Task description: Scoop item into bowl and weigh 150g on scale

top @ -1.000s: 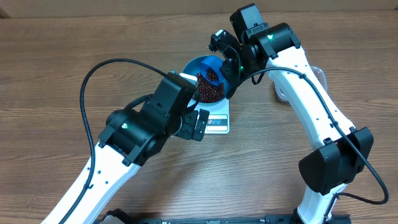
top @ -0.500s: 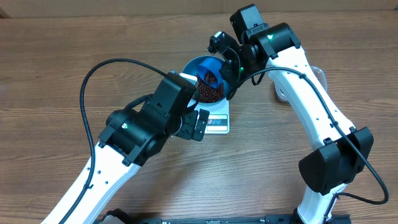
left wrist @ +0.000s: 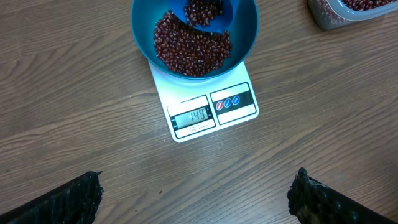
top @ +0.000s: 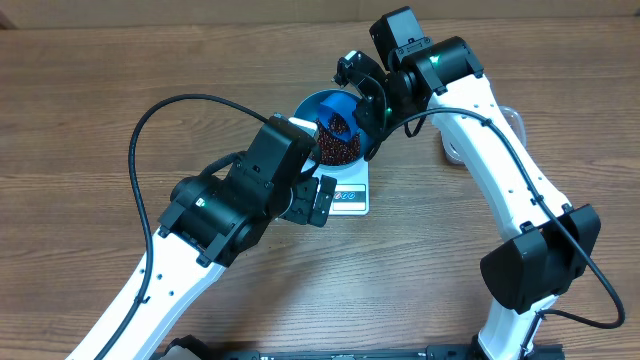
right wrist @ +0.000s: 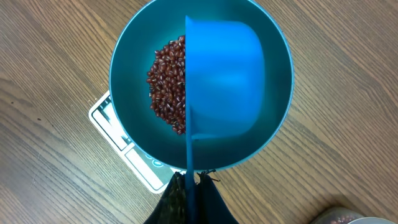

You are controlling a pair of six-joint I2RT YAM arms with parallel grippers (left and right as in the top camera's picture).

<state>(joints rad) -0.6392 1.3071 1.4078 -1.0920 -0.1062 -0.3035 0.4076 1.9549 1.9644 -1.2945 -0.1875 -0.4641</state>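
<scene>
The blue bowl (left wrist: 245, 37) sits on the white scale (left wrist: 205, 115), whose display reads 149. A heap of dark red-brown beans (left wrist: 189, 46) fills the bowl's bottom. A small blue scoop (right wrist: 227, 74) hangs tipped on its side over the bowl, some beans still in it in the left wrist view. My right gripper (right wrist: 191, 180) is shut on the scoop's thin handle at the bowl's rim (right wrist: 130, 62). Its beans (right wrist: 168, 84) lie mostly in front of the scoop. My left gripper (left wrist: 196, 199) stands wide open over bare wood in front of the scale, holding nothing. From overhead, the bowl (top: 310, 105) lies between both arms.
A clear plastic tub (left wrist: 348, 9) holding more beans stands to the right of the bowl, partly hidden under the right arm overhead (top: 450, 152). The left arm's black cable (top: 150, 120) loops over the table on the left. Bare wooden tabletop surrounds the scale (top: 352, 198).
</scene>
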